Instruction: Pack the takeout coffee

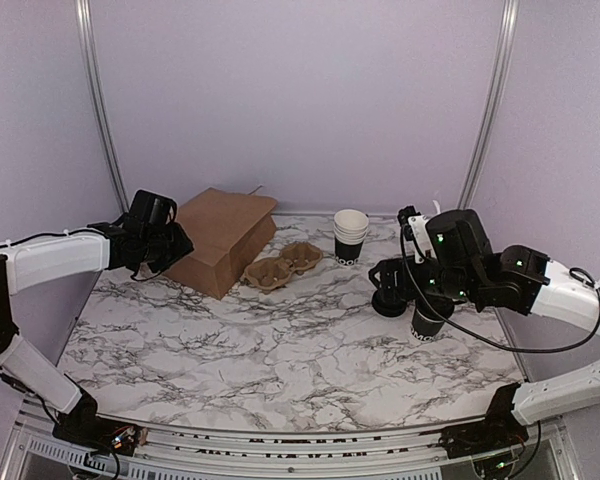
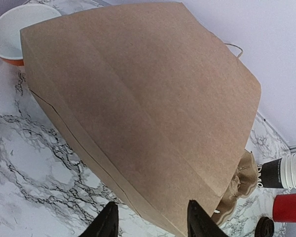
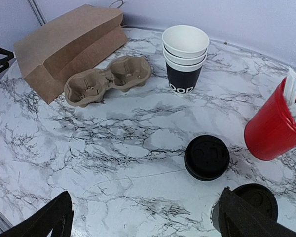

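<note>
Black lidded paper cup [image 3: 259, 197] pictured beside right gripper [image 3: 146, 193], spread wide — left gripper [image 2: 152, 203] parted at brown paper bag [image 2: 138, 98]

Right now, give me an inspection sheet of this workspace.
Surface: marbled table, no spills seen.
Job's things: lidded takeout coffee upright beside right pincer; brown bag lying flat; pulp carrier empty.
Clutter: cup stack, lid pile, red holder, orange cup.
Grippers: left pincer part open at the bag's edge; right pincer wide open, holding nothing.
Cables: black cable looping off right arm.
Surroundings: lilac walls, metal posts.
</note>
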`<state>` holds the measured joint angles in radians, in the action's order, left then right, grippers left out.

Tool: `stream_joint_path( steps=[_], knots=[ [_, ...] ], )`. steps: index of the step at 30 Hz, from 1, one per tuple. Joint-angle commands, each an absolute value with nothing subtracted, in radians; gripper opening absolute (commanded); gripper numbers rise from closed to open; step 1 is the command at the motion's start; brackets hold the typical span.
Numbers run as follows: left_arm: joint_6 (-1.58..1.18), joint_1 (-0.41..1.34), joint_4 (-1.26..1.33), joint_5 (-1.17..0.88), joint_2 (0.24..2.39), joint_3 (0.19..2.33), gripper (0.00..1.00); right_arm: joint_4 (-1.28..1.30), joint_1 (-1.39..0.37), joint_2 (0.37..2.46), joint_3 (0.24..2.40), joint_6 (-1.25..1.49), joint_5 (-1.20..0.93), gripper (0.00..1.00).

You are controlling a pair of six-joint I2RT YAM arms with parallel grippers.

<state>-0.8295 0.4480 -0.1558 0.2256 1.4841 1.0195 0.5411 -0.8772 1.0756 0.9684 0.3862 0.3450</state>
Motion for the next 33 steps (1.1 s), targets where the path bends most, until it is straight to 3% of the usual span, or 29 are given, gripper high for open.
stream_joint_path(
  steps=[1,16,21,33],
  knots=[
    [-0.874,0.414,-0.096,0.162,1.526,1.033,0.47,0.495,-0.887,1.065,0.983,0.391,0.329,1.00],
    [-1.014,0.324,0.063,0.089,1.583,0.954,0.36,0.461,-0.887,1.062,0.955,0.384,0.308,1.00],
    [-1.048,0.312,0.088,0.097,1.577,0.912,0.19,0.445,-0.887,1.058,0.944,0.383,0.301,1.00],
    [-1.085,0.293,0.162,0.086,1.456,0.697,0.04,0.386,-0.887,1.073,0.919,0.368,0.276,1.00]
  ],
)
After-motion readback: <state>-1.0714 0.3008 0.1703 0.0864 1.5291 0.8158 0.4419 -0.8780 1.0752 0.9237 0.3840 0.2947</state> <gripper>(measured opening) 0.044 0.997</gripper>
